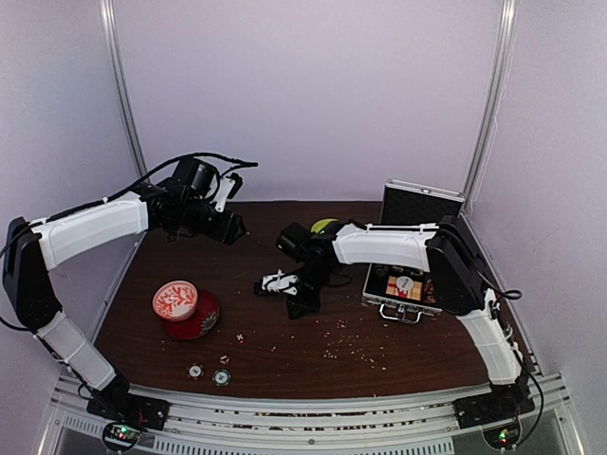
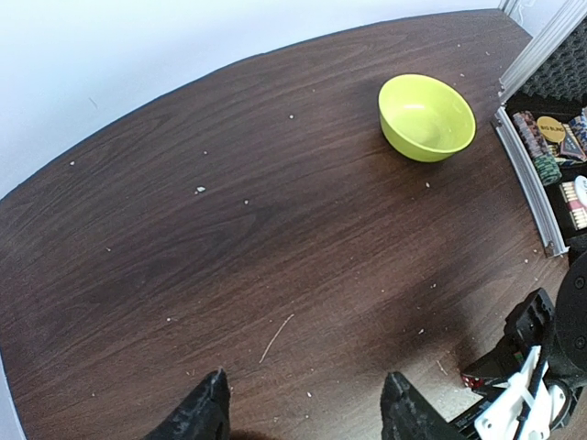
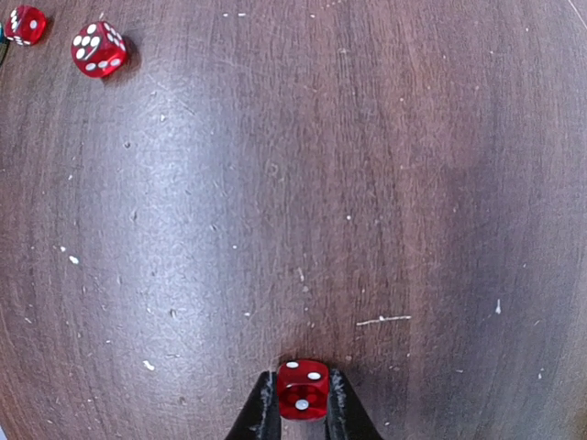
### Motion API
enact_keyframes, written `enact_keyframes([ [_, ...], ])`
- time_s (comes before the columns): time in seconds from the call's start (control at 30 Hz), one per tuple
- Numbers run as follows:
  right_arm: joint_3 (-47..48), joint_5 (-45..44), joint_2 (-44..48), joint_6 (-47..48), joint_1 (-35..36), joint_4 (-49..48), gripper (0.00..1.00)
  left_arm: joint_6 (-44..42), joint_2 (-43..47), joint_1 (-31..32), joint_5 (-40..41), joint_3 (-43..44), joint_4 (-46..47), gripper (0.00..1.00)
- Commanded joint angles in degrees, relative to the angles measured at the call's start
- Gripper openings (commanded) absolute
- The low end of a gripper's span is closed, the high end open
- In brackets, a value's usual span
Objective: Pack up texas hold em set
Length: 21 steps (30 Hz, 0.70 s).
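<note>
Red die (image 3: 303, 389) in pinch of right claw (image 3: 303, 412), arm stooped to table (image 3: 275, 183); left claw (image 2: 304, 408) spread, aloft.

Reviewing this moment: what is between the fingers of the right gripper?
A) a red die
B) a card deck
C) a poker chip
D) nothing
A: in the right wrist view the right gripper is closed on a red die, with one finger pressed against each side of it.
</note>
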<state>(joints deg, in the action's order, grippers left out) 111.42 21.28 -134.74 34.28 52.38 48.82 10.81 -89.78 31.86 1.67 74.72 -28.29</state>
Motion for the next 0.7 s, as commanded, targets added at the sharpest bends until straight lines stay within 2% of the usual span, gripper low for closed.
enact_keyframes([
  [0.0,1.3,-0.8,2.4,-0.7,0.2,2.6,0.15,-0.7,0.9,-0.2,-0.7,0.1,2.1,0.57],
  [0.1,-1.4,-0.7,7.0,-1.1,-0.4,3.4,0.13,-0.7,0.9,-0.1,-0.6,0.1,2.1,0.57],
  [0.3,-13.3,-0.7,19.3,-2.0,-5.3,3.0,0.13,-1.0,0.7,-0.1,-0.1,0.1,2.0,0.57],
  [0.47,-22.5,-2.2,27.7,-2.5,-12.4,2.9,0.13,-0.9,0.4,-0.1,-0.4,0.2,1.8,0.57],
  [0.67,-27.9,-0.4,32.4,-3.8,-22.8,3.3,0.13,-0.9,0.2,-0.1,-0.6,0.3,1.8,0.57],
])
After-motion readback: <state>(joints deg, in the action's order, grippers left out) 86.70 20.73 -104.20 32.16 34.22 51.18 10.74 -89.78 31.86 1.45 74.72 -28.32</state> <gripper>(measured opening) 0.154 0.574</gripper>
